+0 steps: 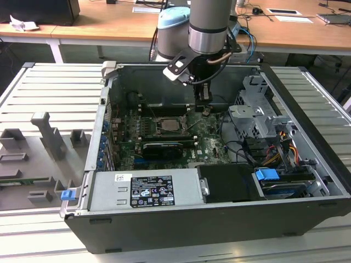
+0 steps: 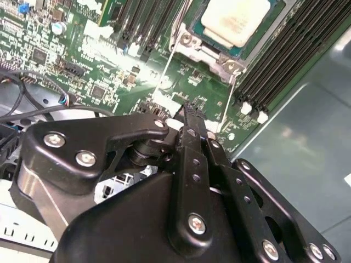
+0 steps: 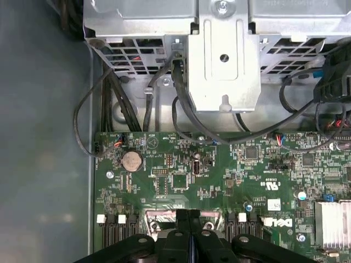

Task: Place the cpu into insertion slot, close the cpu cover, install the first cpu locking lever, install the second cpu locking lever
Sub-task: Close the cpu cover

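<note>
The cpu, a pale metal-topped square, lies in the insertion slot on the green motherboard. The grey cpu cover frames its edge and looks to be lying down over it. Two thin metal locking levers run from the socket's corners toward me. My gripper hangs just above the board, to the exterior view's right of the socket. Its black fingers are pressed together, and I see nothing held between them.
Black memory slots flank the socket. A metal drive cage with cables stands at the exterior view's right. A long black card and the grey power supply lie nearer the case front. A coin cell sits on the board.
</note>
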Robot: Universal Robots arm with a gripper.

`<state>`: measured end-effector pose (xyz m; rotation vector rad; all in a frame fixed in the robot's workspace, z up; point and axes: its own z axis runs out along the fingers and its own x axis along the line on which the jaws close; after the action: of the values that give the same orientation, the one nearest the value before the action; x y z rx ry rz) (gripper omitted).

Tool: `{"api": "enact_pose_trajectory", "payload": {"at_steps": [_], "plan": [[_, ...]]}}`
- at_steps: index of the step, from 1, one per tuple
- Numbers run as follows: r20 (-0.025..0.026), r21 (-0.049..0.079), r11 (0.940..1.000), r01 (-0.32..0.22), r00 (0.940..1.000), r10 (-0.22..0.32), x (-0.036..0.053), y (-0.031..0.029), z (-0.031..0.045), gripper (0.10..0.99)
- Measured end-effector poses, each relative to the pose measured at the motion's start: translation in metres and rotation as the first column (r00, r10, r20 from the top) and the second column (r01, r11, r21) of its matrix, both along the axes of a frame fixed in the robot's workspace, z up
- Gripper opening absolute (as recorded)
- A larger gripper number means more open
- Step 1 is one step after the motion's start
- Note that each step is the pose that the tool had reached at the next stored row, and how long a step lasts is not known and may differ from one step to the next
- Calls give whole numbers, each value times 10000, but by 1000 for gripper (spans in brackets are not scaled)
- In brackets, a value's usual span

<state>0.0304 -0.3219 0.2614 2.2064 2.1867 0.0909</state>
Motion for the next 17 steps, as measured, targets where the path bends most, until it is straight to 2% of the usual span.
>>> {"api": "enact_pose_trajectory", "payload": {"at_steps": [4,13,17], "plan": [[-91,0,10000,0,10000,0,106,0,1,106],[-116,0,9997,-236,9997,236,214,2,-6,106],[-177,2,9984,-573,9982,573,241,3,-54,106]]}}
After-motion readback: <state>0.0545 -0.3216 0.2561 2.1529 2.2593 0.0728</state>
